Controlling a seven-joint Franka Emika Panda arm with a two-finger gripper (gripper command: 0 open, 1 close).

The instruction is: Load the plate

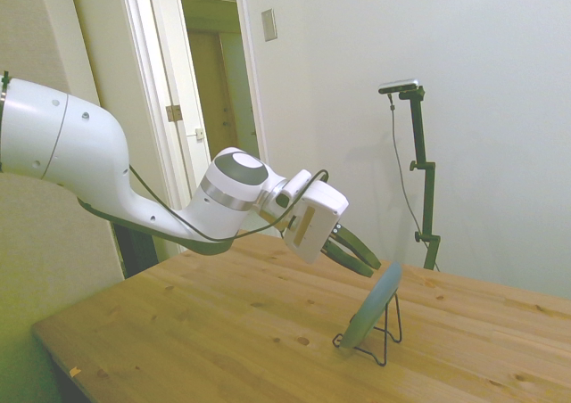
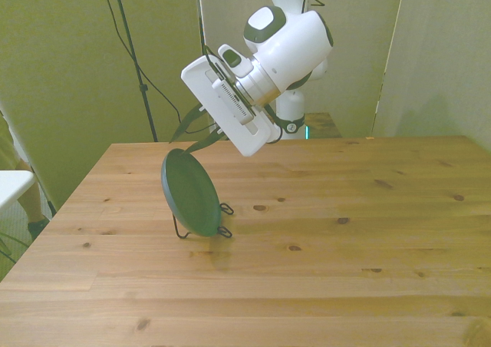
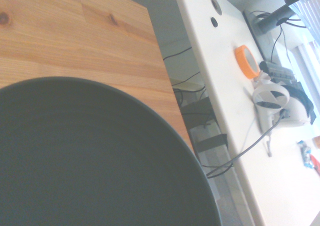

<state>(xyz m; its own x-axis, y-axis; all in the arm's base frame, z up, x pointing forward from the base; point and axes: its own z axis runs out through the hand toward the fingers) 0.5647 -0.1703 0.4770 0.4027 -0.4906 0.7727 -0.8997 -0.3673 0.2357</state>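
Note:
The plate (image 1: 370, 308) rests in a thin black wire stand (image 1: 382, 348) on the wooden table (image 1: 223, 323). It leans at a slant, its dark green face (image 2: 192, 195) turned partly upward. My gripper (image 1: 375, 268) hovers just above the plate's upper rim and is open, the two dark fingers spread with nothing between them. In the front view the gripper (image 2: 179, 145) sits above the rim at the front view's left, and the stand's feet (image 2: 223, 209) show beside the plate. The plate (image 3: 90, 156) fills the lower left of the wrist view.
The table's edge (image 3: 160, 81) runs close past the plate. Beyond it stands a white desk (image 3: 220, 76) with an orange tape roll (image 3: 247, 61) and cables. An open doorway (image 1: 219, 82) lies behind the arm.

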